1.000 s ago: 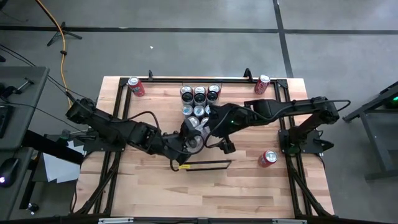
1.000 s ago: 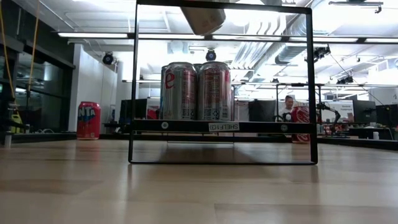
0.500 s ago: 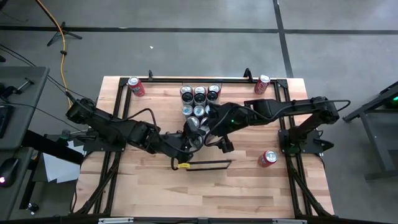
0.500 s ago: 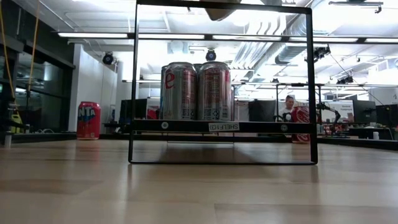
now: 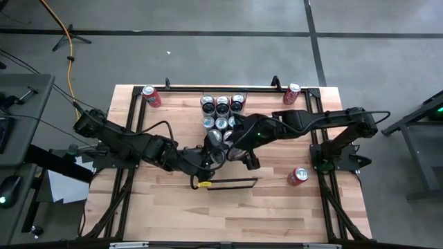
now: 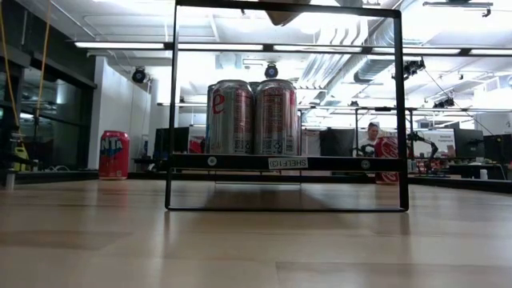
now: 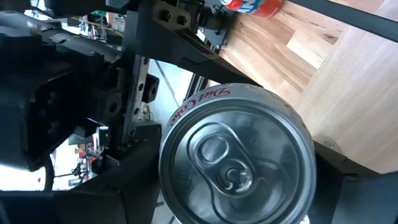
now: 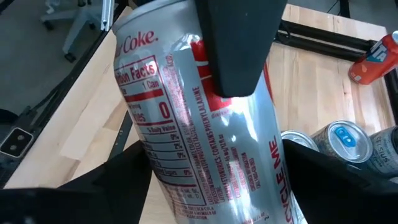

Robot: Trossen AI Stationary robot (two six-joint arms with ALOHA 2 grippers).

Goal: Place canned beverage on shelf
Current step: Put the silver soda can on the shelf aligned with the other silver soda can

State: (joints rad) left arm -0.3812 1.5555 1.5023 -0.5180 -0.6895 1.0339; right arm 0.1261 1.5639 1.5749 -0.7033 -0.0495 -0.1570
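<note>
A silver Diet Coke can [image 5: 215, 137] hangs over the table's middle, between my two grippers. My left gripper [image 5: 212, 148] reaches it from the left and is opening around it. My right gripper [image 5: 227, 144] reaches it from the right and has a finger on each side of it. The left wrist view shows the can's top [image 7: 239, 155] facing that wrist. Just nearer stands the shelf [image 5: 228, 182], a black-railed frame [image 6: 288, 162] resting on the tabletop. In the low view only a sliver of the can [image 6: 280, 10] shows at its top bar. My left gripper is opening at the can's side wall, fingers lying along the can from its top end. One finger [image 8: 239, 50] lies flat on the printed wall. The can is tilted and lifted clear of the table. My right gripper has the can's wall [image 8: 158, 177] between its two fingers, toward the can's bottom end. The fingers lie across the can and slant down from the table's right. The can fills the gap between them.
Several silver and dark cans [image 5: 221, 111] stand bunched at the far middle, just beyond the grippers. Red cans stand at the far left [image 5: 151, 97], the far right [image 5: 292, 93] and the right side [image 5: 298, 176]. Bare wood lies along the near edge [image 5: 228, 221].
In the low view the can's lower end hung well below the shelf's top bar a second ago. It has since swung up, and only a sliver shows now. Both arms have otherwise stayed where they were.
</note>
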